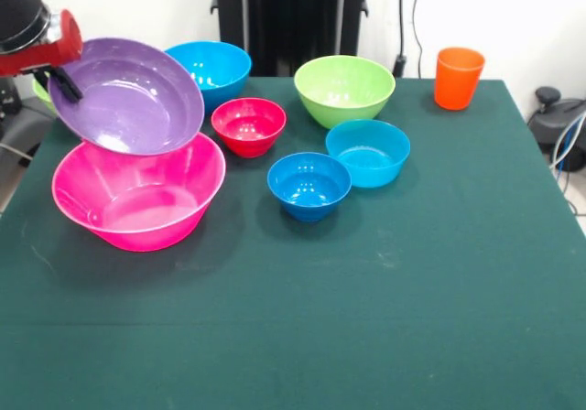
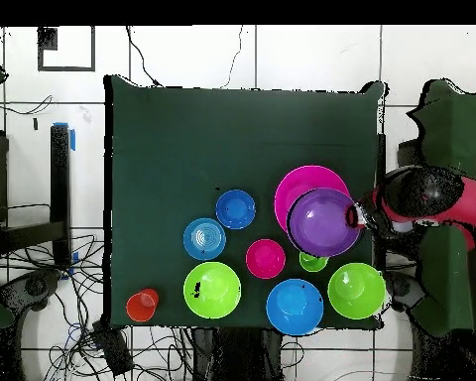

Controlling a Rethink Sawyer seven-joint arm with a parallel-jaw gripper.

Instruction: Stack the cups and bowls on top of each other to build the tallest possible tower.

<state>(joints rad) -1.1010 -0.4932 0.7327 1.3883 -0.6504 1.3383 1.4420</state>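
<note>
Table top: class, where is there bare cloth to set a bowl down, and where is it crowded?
Free: the whole stretch of green cloth in front of the pink bowl and small blue bowl. Crowded: the back, from the purple bowl to the orange cup.

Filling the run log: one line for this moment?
gripper: shut on purple bowl rim | purple bowl: tilted, over pink bowl | orange cup: apart, table corner | other bowls: unstacked

The purple bowl and the pink bowl look like glossy, smooth plastic with bright highlights; the red bowl, small blue bowl and teal bowl shine alike; the orange cup looks duller plastic; the table wears matt green cloth, faintly scuffed.
</note>
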